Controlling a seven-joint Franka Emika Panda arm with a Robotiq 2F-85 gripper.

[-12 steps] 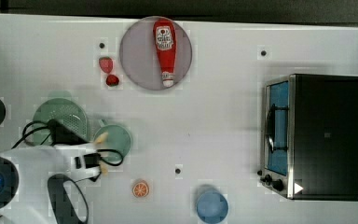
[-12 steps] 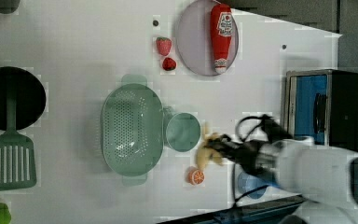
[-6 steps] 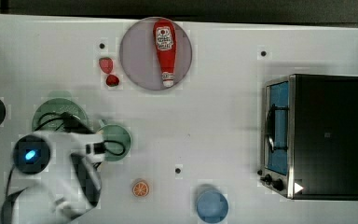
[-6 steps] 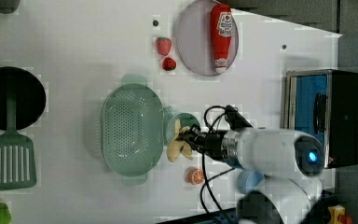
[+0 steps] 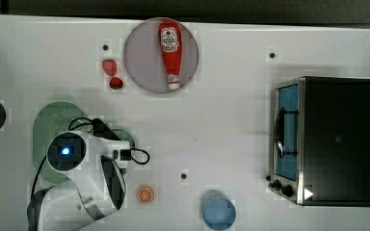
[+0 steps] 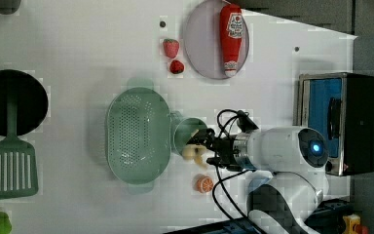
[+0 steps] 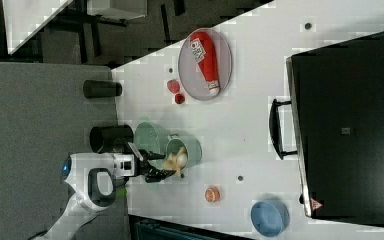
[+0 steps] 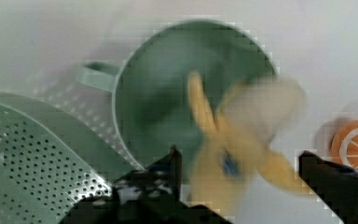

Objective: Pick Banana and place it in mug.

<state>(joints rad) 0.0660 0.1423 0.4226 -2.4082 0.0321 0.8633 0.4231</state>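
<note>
Gripper state: my gripper (image 8: 242, 172) stands wide. In the wrist view the two dark fingers (image 8: 172, 165) sit well apart on either side of the banana, with a visible gap to the outer one, so I judge I am not clamping it.

Banana position: the banana (image 8: 242, 135) lies just ahead of my fingertips, blurred, half over the mug's rim. In the right view its pale end (image 7: 177, 159) pokes inside the mug; in the left view its yellow fingers (image 6: 195, 150) hang at the rim on my side.

Mug position: the mug (image 8: 168, 98) is directly in front of my gripper, mouth up, its handle pointing toward the colander (image 6: 136, 134), which touches or nearly touches it on the far side.

Key relation: banana between my fingertips and the mug's centre; its long axis runs roughly from my gripper into the mug mouth, tilted, not lying flat.

Contact: cannot tell whether the banana rests on the rim or is in free fall.

Step in hand (judgement): release over the mug, nearly the end of the task.

Risk (judgement): the banana is about as wide as the mug, so it may lodge on the rim or tip out toward the orange slice (image 8: 354, 144) on the worktop (image 5: 231, 120).

Next (judgement): lift straight away without brushing it.
</note>
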